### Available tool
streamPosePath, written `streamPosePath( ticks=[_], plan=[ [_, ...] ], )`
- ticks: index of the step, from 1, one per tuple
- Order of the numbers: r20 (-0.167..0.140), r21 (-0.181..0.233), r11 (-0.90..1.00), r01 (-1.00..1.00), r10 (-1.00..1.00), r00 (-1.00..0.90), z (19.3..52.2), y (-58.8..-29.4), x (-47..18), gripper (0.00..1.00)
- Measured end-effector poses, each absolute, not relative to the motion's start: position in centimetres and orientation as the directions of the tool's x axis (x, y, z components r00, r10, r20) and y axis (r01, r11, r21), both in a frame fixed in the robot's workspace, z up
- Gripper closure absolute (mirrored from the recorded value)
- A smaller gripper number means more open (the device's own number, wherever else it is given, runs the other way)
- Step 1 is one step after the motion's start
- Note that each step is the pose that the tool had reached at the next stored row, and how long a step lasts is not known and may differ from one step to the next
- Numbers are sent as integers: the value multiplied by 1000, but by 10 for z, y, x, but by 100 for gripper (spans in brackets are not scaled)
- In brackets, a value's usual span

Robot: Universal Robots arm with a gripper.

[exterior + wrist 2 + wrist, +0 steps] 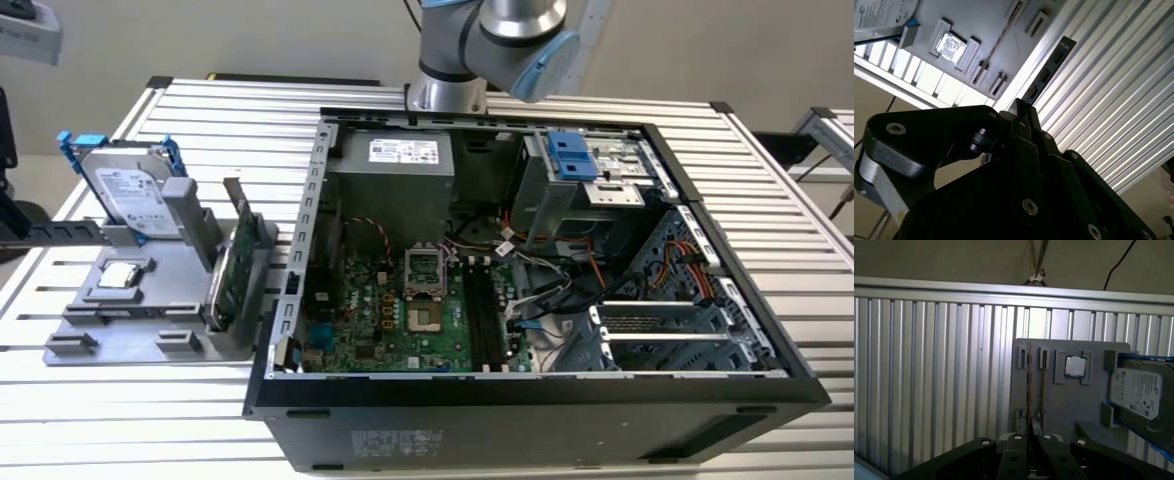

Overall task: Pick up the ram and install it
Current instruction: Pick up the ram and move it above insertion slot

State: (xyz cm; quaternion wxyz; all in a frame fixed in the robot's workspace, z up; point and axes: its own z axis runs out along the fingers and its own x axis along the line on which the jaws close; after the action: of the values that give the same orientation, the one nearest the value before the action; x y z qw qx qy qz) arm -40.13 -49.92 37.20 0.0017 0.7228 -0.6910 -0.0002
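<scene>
The open computer case (pixel 534 430) sits in the middle of the slatted bench (pixel 120 420). It lies on its side so the motherboard (pixel 387 320) faces up, and the long black memory slots (pixel 483 320) look unfilled.

Toward the exterior view's left edge of the bench is a grey fixture tray (pixel 127 305), whose slots stand parts on edge so they can be pinched from above. It holds a processor chip (pixel 120 275), a green circuit card (pixel 230 285) standing upright, and at its far end a hard drive (pixel 134 190) in blue rails. The arm (pixel 494 40) rises from the far edge.

High over that side, the gripper (pixel 1023 107) looks pressed together on the ram (pixel 1048 72). In the second wrist view the dark stick runs straight out from the fingertips, with bare slats behind it and the tray off to one side. In the first wrist view the ram (pixel 1029 390) shows as a thin edge between the jaws of the gripper (pixel 1029 436). It is gripped at one end across its thin faces, which I judge leaves most of its length free beyond the fingertips.
</scene>
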Motion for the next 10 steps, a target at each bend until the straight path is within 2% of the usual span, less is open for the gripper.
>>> streamPosePath(
  ticks=[10],
  plan=[
    [2,3,-45,-999,-999,45,381,-499,-402,100]
  ],
)
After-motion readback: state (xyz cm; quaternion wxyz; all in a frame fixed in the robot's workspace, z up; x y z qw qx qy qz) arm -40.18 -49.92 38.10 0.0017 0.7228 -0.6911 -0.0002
